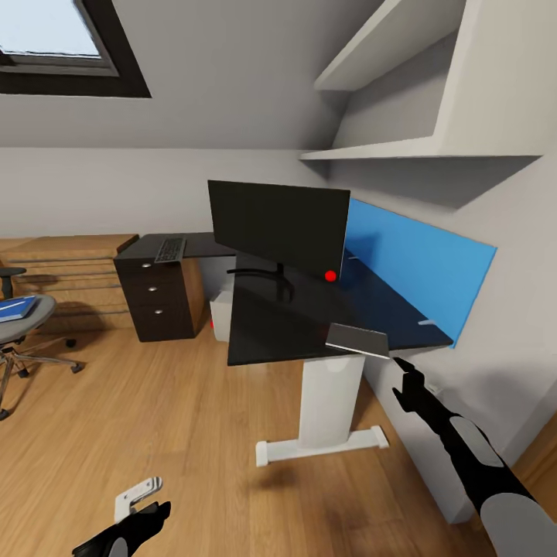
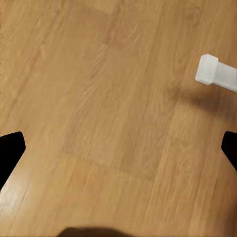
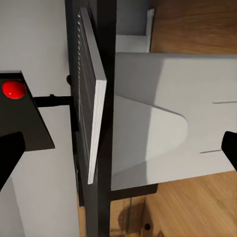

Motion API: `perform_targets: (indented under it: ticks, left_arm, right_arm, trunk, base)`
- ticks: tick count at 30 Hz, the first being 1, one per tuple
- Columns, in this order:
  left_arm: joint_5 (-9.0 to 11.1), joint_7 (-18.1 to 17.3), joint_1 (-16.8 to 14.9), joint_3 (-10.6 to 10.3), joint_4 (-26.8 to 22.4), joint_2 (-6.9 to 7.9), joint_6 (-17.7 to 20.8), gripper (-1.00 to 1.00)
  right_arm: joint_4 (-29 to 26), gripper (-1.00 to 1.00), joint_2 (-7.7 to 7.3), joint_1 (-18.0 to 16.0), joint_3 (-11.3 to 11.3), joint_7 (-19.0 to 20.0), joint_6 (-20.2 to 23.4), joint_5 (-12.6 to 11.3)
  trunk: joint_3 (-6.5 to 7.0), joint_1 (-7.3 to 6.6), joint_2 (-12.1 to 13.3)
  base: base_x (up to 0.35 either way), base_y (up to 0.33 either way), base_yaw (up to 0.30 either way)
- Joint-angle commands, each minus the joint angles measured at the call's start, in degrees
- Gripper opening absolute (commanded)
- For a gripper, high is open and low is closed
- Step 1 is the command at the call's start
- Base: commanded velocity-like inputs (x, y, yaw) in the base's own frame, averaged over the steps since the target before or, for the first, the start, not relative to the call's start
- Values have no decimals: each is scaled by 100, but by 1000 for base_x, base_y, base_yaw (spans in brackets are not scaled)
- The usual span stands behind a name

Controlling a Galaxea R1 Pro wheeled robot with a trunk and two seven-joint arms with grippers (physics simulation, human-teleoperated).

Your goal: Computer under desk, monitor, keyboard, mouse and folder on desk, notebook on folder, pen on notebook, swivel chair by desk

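The black-topped desk with a blue back panel stands by the right wall. On it is the monitor, with a small red round object at its lower corner. A flat grey slab with a white edge, perhaps the notebook, lies on the desk's near end. My right gripper hovers open just short of this slab. The keyboard rests on a dark drawer unit. A light grey computer stands under the desk. At far left, the swivel chair carries a blue folder. My left gripper hangs open over the floor.
The dark three-drawer unit stands beside a light-wood chest at the back wall. The desk's white pedestal and foot rest on wooden floor. White shelves hang above the desk.
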Motion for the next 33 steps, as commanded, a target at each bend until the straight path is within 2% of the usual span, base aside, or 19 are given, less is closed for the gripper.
perform_targets:
  ticks: [1, 9, 33]
  left_arm:
    - [61, 42, -3, 6, -5, -3, 24, 100]
    - [61, 41, -3, 2, 47, -2, 21, 100]
    - [61, 54, -3, -3, 167, 1, 24, 100]
  right_arm:
    - [5, 100, 2, -4, -16, 8, 33, -24]
    - [15, 100, 18, 2, -11, 11, 30, -18]
    - [22, 100, 11, 0, -11, 8, 29, -14]
  trunk:
    - [-6, 0, -3]
    - [-6, 0, -3]
    - [-6, 0, -3]
  base:
    - [36, 0, 0]
    - [150, 0, 0]
    - [53, 0, 0]
